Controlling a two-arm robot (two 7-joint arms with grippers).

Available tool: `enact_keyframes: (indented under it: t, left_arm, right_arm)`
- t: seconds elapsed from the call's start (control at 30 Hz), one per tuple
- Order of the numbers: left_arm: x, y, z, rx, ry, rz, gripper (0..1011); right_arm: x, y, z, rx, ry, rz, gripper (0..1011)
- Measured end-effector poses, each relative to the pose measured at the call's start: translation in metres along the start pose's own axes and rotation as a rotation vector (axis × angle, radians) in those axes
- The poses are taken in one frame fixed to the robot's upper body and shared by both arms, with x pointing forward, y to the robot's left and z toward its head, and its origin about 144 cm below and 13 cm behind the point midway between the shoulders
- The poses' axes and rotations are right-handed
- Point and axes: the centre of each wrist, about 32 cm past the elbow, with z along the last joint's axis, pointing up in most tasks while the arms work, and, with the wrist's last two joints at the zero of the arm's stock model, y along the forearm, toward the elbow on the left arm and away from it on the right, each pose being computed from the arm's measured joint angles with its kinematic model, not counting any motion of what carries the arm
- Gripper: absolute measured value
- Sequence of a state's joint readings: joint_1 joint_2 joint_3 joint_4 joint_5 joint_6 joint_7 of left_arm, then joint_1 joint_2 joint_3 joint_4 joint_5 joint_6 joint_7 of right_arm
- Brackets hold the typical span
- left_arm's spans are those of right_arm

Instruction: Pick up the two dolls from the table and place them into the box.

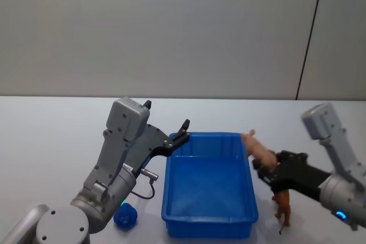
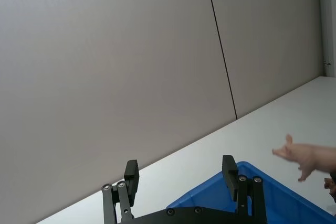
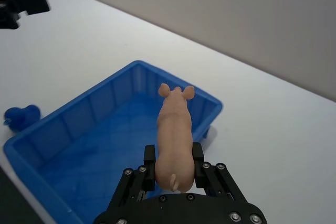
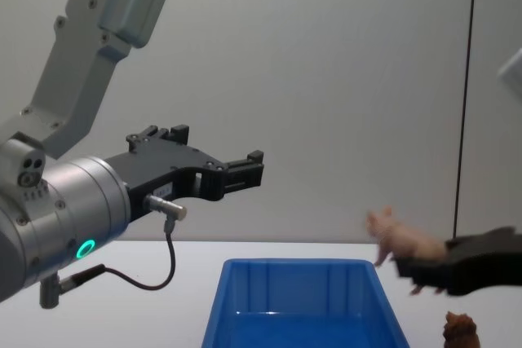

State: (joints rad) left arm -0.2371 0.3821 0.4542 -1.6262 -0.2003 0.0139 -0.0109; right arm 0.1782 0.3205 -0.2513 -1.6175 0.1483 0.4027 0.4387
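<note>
Right gripper (image 1: 262,167) is clamped on the pale pink doll (image 1: 257,147), one finger on each flank at the rear half of the body, as the right wrist view shows (image 3: 173,156). The doll is held in the air, belly down and roughly level, with its head pointing away from the gripper toward the far left. It hangs above the right rim of the box (image 1: 206,220), toward the far-right corner and clear of the rim. In the chest view the pink doll (image 4: 400,242) sits higher than the box top (image 4: 294,264). Whether it is fully over the inside of the box, cannot tell.

The reddish-brown doll (image 1: 282,207) stands upright on the table (image 1: 57,130), just beside the box's right wall near the near-right corner and under the right arm. It is not touched by the gripper.

The box sits in the middle of the table with nothing seen inside it.

Left gripper (image 1: 167,114) is raised on the left side, by the box's far-left corner. Its fingers are spread wide and hold nothing, which the left wrist view shows too (image 2: 180,166).

A small blue object (image 1: 126,215) lies on the table left of the box's near-left corner, close to it but apart. What it is, cannot tell.
</note>
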Motion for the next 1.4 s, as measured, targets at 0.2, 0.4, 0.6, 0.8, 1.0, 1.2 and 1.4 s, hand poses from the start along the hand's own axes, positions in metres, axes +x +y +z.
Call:
enact_keyframes:
  t: [0.2,0.4,0.6,0.8,1.0,1.2,1.4]
  left_arm:
    - [0.000,0.000,0.000,0.000,0.000,0.000,1001]
    - [0.000,0.000,0.000,0.000,0.000,0.000,1001]
    - [0.000,0.000,0.000,0.000,0.000,0.000,1001]
    - [0.000,0.000,0.000,0.000,0.000,0.000,1001]
    - [0.000,0.000,0.000,0.000,0.000,0.000,1001]
    - [0.000,0.000,0.000,0.000,0.000,0.000,1001]
    - [0.000,0.000,0.000,0.000,0.000,0.000,1001]
  right_arm:
    - [-0.012,0.011,0.000,-0.037,-0.008,0.056,383]
    - [-0.020,0.019,-0.001,-0.063,-0.011,0.084,425]
    - [-0.028,0.026,-0.002,-0.085,-0.008,0.100,652]
    - [-0.031,0.027,-0.002,-0.086,-0.006,0.092,824]
    - [-0.031,0.024,-0.005,-0.077,0.008,0.054,976]
    - [-0.026,0.015,-0.009,-0.069,0.021,0.007,1001]
    - [-0.021,0.002,-0.016,-0.074,0.036,-0.047,1001]
